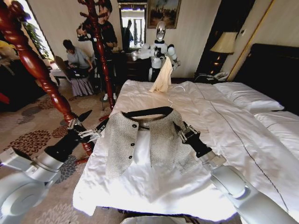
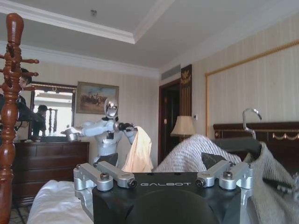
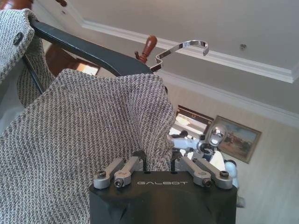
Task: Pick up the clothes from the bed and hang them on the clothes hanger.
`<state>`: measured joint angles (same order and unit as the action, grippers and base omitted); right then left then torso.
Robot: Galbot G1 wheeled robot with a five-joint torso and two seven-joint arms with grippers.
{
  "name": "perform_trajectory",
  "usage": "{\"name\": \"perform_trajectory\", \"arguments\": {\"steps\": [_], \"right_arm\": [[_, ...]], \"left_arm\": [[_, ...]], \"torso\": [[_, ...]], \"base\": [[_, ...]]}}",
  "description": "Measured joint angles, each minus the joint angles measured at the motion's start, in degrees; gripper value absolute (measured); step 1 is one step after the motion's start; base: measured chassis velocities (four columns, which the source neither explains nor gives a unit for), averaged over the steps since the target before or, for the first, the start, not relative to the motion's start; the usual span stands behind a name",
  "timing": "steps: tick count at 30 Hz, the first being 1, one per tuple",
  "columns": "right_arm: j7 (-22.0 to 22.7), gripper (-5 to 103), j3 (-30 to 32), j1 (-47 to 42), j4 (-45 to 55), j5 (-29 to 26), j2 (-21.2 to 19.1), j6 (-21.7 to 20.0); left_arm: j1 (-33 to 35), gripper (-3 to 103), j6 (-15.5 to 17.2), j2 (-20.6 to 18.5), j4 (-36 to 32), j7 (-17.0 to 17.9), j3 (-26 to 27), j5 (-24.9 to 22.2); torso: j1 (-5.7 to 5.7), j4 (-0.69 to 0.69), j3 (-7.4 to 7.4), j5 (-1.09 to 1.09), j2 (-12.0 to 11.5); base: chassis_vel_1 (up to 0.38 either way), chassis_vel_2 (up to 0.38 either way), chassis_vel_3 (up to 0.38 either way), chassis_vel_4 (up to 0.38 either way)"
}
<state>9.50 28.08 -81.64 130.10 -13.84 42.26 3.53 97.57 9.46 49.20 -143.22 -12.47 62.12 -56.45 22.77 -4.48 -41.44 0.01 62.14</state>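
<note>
Holding jacket [image 1: 145, 140] on black hanger [image 1: 148, 111] above the bed [image 1: 243, 126] | right gripper [image 1: 183, 133] jaws clamped on its shoulder fabric, we judge to keep it from sliding off | left gripper [image 1: 89, 134] just beside other shoulder, jaws apart | wooden coat stand [image 1: 35, 65] close on our left, bed edge below; room is upward.

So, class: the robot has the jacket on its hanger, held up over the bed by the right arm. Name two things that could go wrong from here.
1. The jacket is held only at one shoulder: the right gripper pinches fabric, so the knit may slip off the clothes hanger.
2. The left gripper works close to the wooden coat stand, which arm or hanger could knock.
</note>
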Motion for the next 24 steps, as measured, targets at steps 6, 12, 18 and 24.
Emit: {"name": "perform_trajectory", "arguments": {"steps": [6,12,18,24], "right_arm": [[3.8,24,-1.1,1.3,1.4,-1.7,-2.6,-3.9],[8.0,24,-4.0,4.5,2.4,-3.5,-5.7,-9.3],[10.7,24,-10.7,11.2,3.2,-7.8,-4.8,-12.4],[11.8,24,-17.9,18.0,3.3,-10.6,-1.6,-14.4]], "left_arm": [[0.0,100,-0.1,-2.4,0.0,-2.6,-0.4,2.3],[-0.6,100,-0.3,-2.2,0.0,-3.3,-2.2,6.5],[-0.5,100,-0.4,-0.1,0.0,-3.0,-4.0,12.1],[0.3,100,-0.7,1.2,0.0,-2.9,-3.9,16.0]], "torso": [[0.00,0.01,0.00,0.00,0.0],[0.00,0.01,0.00,-0.01,0.0],[0.00,0.01,0.00,-0.01,0.0],[0.00,0.02,0.00,-0.01,0.0]], "base": [[0.000,0.000,0.000,0.000],[0.000,0.000,0.000,0.000],[0.000,0.000,0.000,0.000],[0.000,0.000,0.000,0.000]]}}
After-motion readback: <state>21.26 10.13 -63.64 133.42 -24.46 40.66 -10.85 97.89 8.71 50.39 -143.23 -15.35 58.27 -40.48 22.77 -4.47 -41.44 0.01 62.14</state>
